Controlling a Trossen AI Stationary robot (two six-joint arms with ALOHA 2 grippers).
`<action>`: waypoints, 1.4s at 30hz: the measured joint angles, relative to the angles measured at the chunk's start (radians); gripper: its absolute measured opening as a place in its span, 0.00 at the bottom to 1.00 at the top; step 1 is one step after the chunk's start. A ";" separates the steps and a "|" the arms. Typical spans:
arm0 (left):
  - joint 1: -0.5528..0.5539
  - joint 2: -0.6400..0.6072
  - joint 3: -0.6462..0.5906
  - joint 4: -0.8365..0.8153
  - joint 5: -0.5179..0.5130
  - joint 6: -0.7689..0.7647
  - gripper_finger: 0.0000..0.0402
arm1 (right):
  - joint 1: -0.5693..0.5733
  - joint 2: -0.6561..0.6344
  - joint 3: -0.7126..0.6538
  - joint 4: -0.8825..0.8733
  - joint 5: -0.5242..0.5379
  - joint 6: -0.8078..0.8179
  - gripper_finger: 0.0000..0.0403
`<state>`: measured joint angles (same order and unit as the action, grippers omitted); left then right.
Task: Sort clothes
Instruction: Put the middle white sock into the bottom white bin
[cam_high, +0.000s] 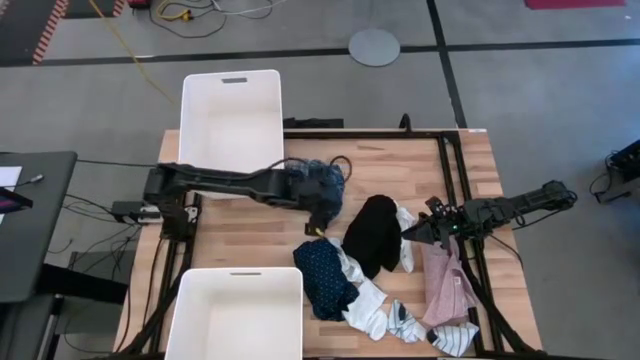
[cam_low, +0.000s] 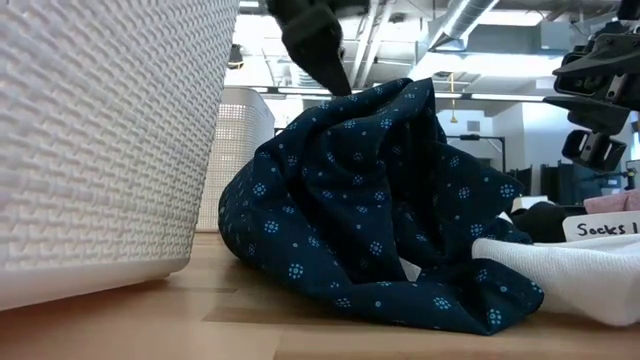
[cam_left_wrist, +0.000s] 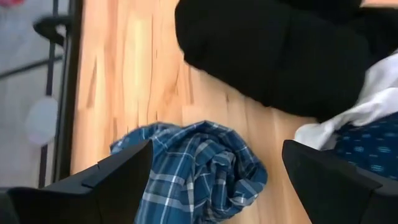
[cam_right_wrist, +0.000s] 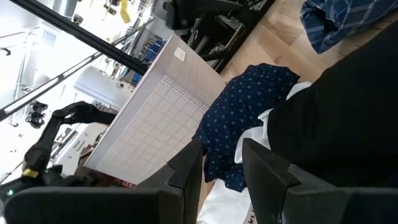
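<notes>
The clothes lie in a loose heap on the wooden table. The blue plaid shirt (cam_high: 322, 172) lies bunched near the far bin, with the arm partly over it. In front of it lies the navy dotted piece, and to its front right lie the black piece (cam_high: 375, 235), the pink shirt (cam_high: 446, 285) and the white and striped socks (cam_high: 400, 322). My left gripper (cam_high: 320, 224) hangs open above the table between the plaid shirt (cam_left_wrist: 199, 171) and the black piece (cam_left_wrist: 273, 56), slanting down and touching nothing. My right gripper (cam_high: 418, 233) waits by the black piece's right edge, its fingers (cam_right_wrist: 186, 171) a narrow gap apart.
One white bin (cam_high: 232, 120) stands at the table's far left, another (cam_high: 238, 312) at the near left. Black frame rails (cam_high: 452, 180) run along the table's right side. A label reading "Socks" (cam_low: 600, 230) shows low behind the white sock (cam_low: 560, 275).
</notes>
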<state>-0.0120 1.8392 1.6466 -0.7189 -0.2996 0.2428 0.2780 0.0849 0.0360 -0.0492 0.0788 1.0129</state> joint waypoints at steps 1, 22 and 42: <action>0.001 0.021 0.017 -0.016 -0.014 -0.007 0.88 | 0.000 0.000 0.000 0.000 0.000 0.000 0.33; 0.062 0.323 0.221 -0.240 -0.263 -0.132 0.88 | 0.000 0.000 0.000 0.000 0.000 0.000 0.33; 0.052 0.313 0.222 -0.191 -0.188 -0.103 0.88 | 0.000 0.000 0.000 0.000 0.000 0.000 0.33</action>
<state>0.0405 2.1526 1.8690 -0.9098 -0.4874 0.1399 0.2780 0.0849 0.0360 -0.0492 0.0788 1.0130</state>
